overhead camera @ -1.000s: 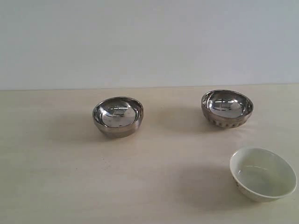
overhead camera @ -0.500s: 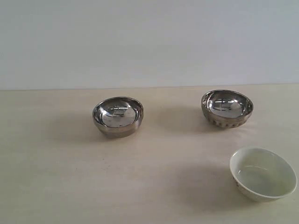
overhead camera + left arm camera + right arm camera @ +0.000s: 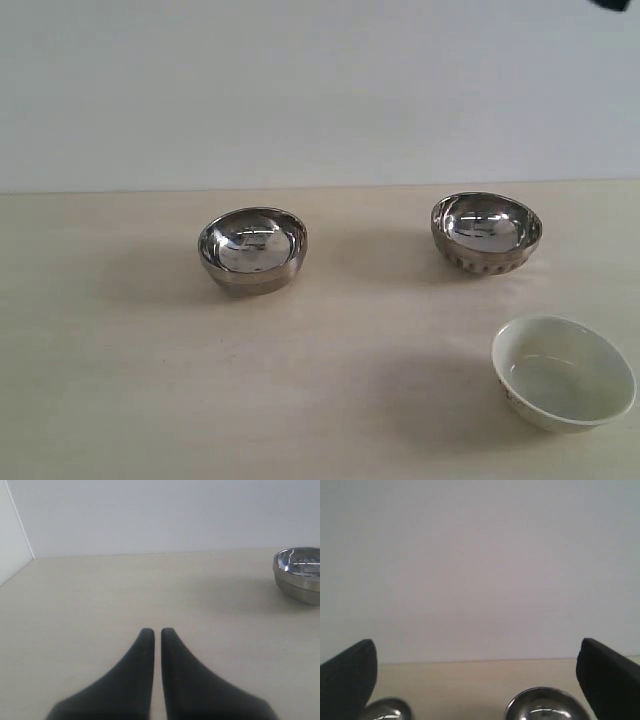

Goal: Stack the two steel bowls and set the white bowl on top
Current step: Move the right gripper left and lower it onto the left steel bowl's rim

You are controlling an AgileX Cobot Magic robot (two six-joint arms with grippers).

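The left tool [image 3: 153, 632] sits low over the desk [image 3: 90, 595], pressed together and empty. The right tool [image 3: 476, 647] gapes wide, holding nothing; its view crops both steel bowls [image 3: 542, 705].

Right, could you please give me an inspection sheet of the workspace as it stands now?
Surface: pale table, flat, light wood look.
Job's things: smooth steel bowl, ribbed steel bowl and white bowl, all upright, apart, none stacked.
Clutter: nothing seen.
Hands: left hand shut, empty, low over the table; right hand open wide, empty, the steel bowls ahead of it.
Cables: nothing seen.
Surroundings: plain pale wall behind the table.
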